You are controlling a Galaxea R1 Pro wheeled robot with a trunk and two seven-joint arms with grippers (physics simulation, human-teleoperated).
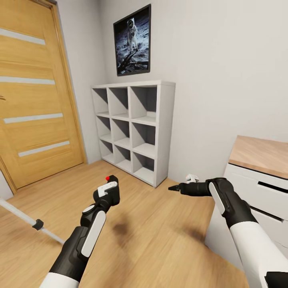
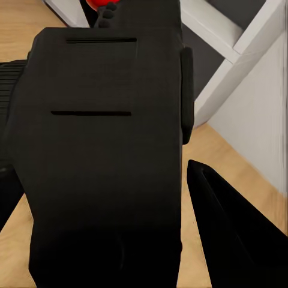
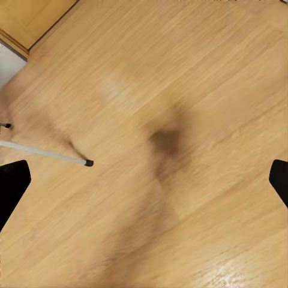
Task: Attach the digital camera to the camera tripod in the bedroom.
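Home bedroom: oak door point(image 1: 34, 92), cube shelves point(image 1: 134, 128)

Bare wood floor point(image 1: 160, 224) lies open between the two arms and ahead to the white cube shelves point(image 1: 134, 128) against the wall. A silver tripod leg point(image 1: 28, 218) slants across the floor's left edge. A white drawer unit point(image 1: 256, 188) blocks the right side.

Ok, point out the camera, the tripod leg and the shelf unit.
camera point(image 2: 102, 162): left wrist view, on the flat black body between the fingers.
tripod leg point(image 1: 20, 215): head view, on the silver tube low at the left.
shelf unit point(image 1: 165, 132): head view, on its white side panel.
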